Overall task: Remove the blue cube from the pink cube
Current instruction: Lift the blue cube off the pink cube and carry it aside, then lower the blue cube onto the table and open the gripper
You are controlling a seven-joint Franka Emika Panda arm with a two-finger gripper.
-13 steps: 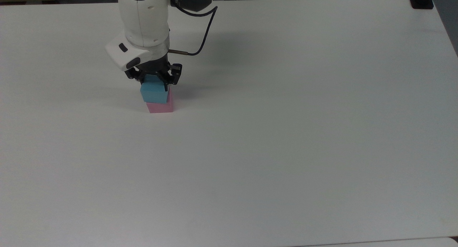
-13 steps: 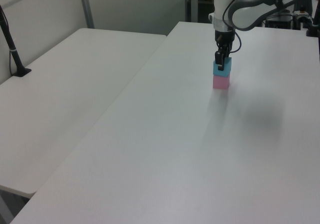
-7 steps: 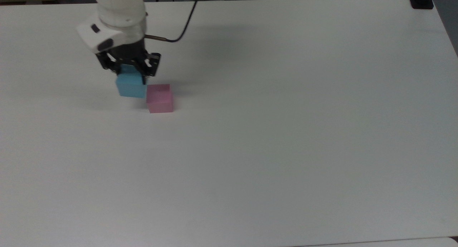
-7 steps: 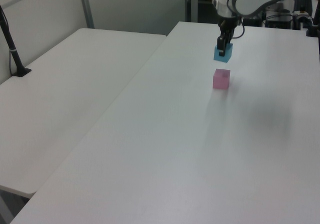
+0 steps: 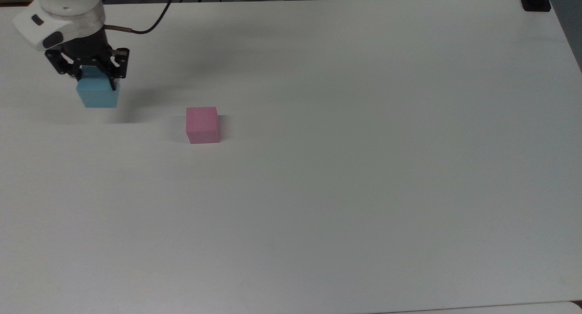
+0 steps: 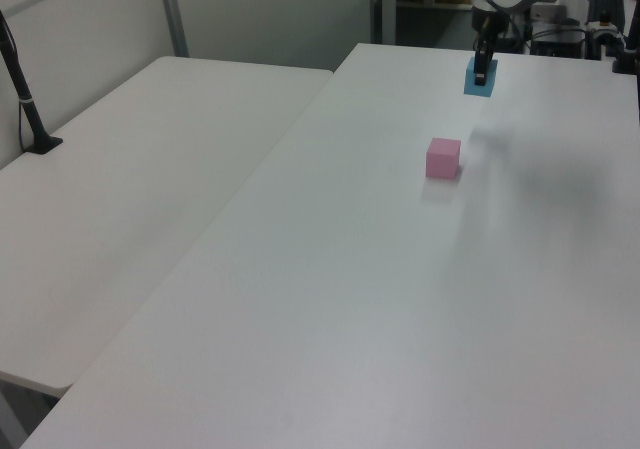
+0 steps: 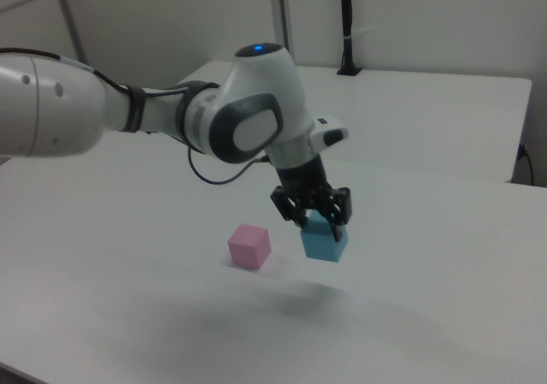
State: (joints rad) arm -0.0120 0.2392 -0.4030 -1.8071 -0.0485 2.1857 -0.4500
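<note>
Blue cube lifted clear, carried aside.
I have the jaws clamped on the blue cube (image 5: 97,94), held above the worktop (image 5: 363,168), well left of the pink cube (image 5: 203,124) in the top view, so setting down won't nudge it.

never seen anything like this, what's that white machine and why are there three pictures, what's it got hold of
The white machine is a robot arm. At its end sits a two-finger gripper, a kind of pincer. The three pictures are the same moment from three cameras: the top view looks down on the white table, the left view and the right view look across it from other sides. The gripper is shut on the blue cube, holding it above the table. The pink cube sits alone on the table, apart from the blue cube.
</note>
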